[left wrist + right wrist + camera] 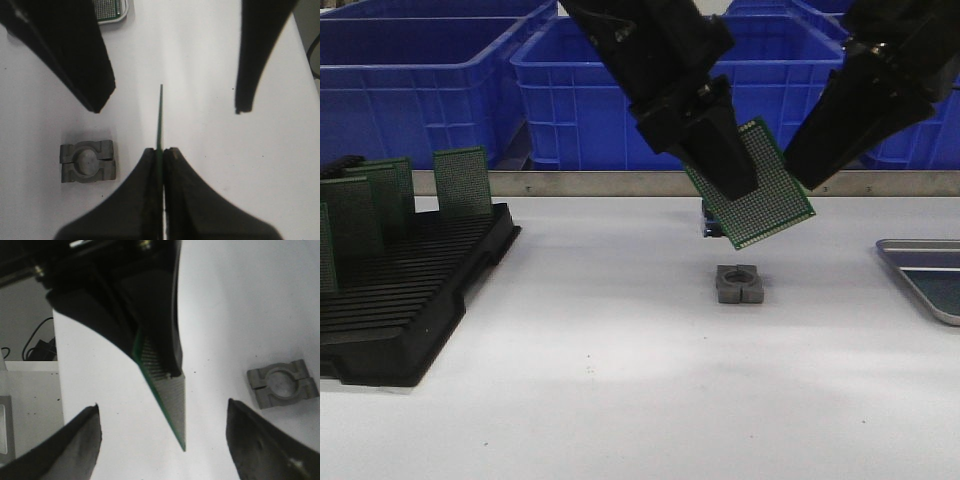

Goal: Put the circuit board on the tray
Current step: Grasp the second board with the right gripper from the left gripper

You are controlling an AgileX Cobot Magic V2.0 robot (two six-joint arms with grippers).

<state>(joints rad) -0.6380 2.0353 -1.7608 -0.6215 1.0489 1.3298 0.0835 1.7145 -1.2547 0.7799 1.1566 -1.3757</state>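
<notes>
The left tool [725, 165] has the circuit board [760, 195] pinched tight by one edge — in its wrist view the two fingers [145, 190] are pressed flat on either side of the thin green edge. The board hangs tilted in mid-air, above and just behind the small grey metal block [739, 284], clear of the surface [620, 380].

Now the right tool [820, 160] sits right beside the board with its fingers spread wide, empty — in its own wrist view the board's free corner points down into the gap between the two pads [82, 440], touching neither. That looks like a hand-over being set up: the left arm offers the board edge-on so the right can close over the free end. It makes sense, since the tray [920, 250] lies well to the right of the grey block, on the right arm's side. So the board is not yet on the tray, and the transfer is not yet made.

Counting up: one board in the air, and at least four more standing upright in the black slotted rack [410, 300] far left of the block, though the ones at the frame edge are hard to separate. One grey block, one tray only partly in view, and several blue bins [420, 90] behind the block, at least three.
</notes>
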